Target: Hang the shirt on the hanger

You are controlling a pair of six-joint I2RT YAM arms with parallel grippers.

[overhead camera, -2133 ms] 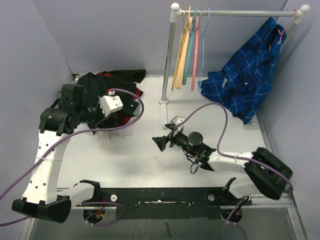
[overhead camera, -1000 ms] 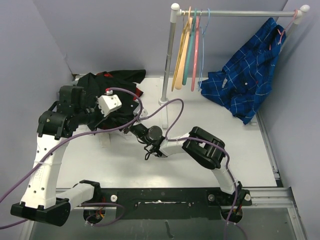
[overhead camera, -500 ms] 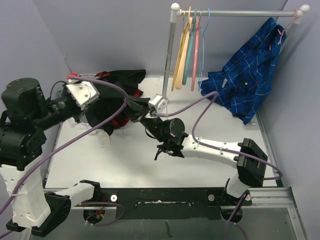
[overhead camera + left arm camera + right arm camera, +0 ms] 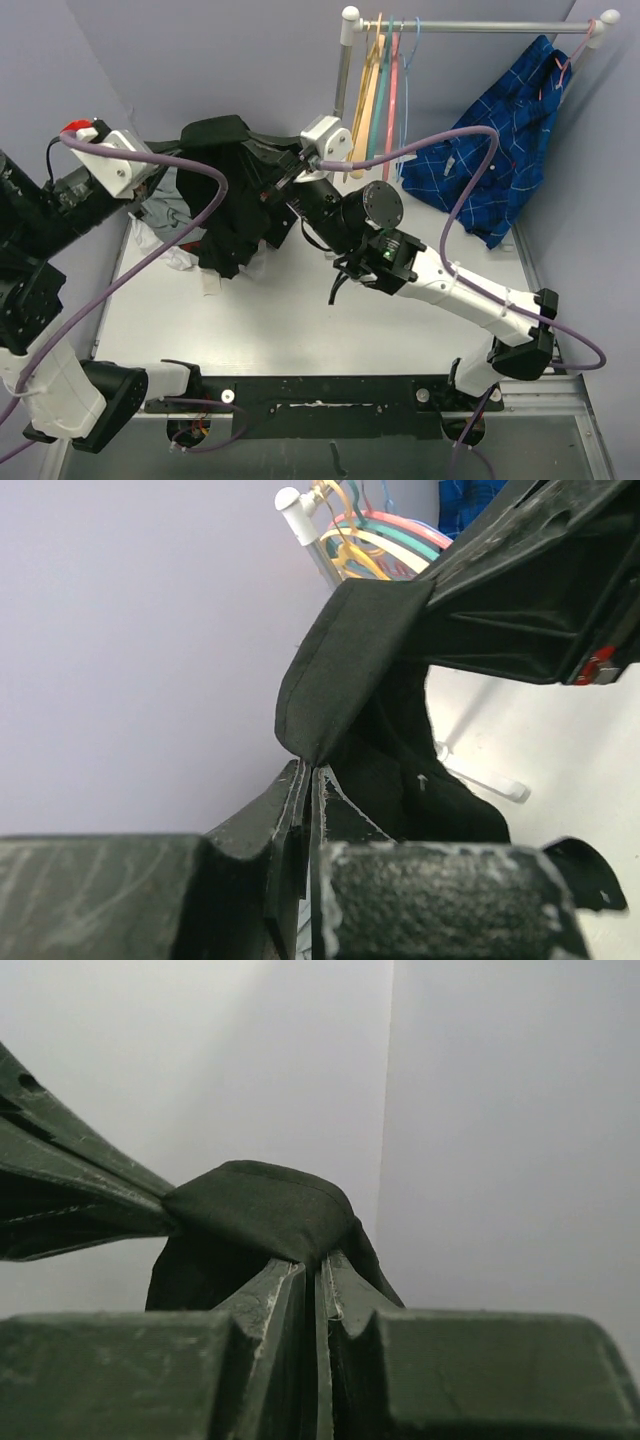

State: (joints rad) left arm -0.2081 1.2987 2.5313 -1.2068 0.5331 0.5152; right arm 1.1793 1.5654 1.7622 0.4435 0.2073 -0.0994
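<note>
The black shirt (image 4: pixel 235 215) hangs above the table's back left, held up between both grippers. My left gripper (image 4: pixel 192 137) is shut on one edge of it; in the left wrist view the fabric (image 4: pixel 345 665) folds up out of the closed left gripper (image 4: pixel 312 770). My right gripper (image 4: pixel 280 163) is shut on the shirt close beside it; in the right wrist view the cloth (image 4: pixel 260 1205) bulges over the tips of the right gripper (image 4: pixel 322 1260). The light-blue hanger (image 4: pixel 408 90) hangs on the rail, to the right of both grippers.
The rail (image 4: pixel 480 27) on its post (image 4: pixel 335 120) also carries pink, teal and cream hangers (image 4: pixel 378 95). A blue plaid shirt (image 4: pixel 495 150) hangs at the rail's right end. Pale cloth (image 4: pixel 165 215) lies under the left arm. Walls stand close at the back and sides.
The right gripper reached the black shirt held up by the left gripper and shut on it. Both arms then rose, lifting the black shirt higher and spreading it between them.
</note>
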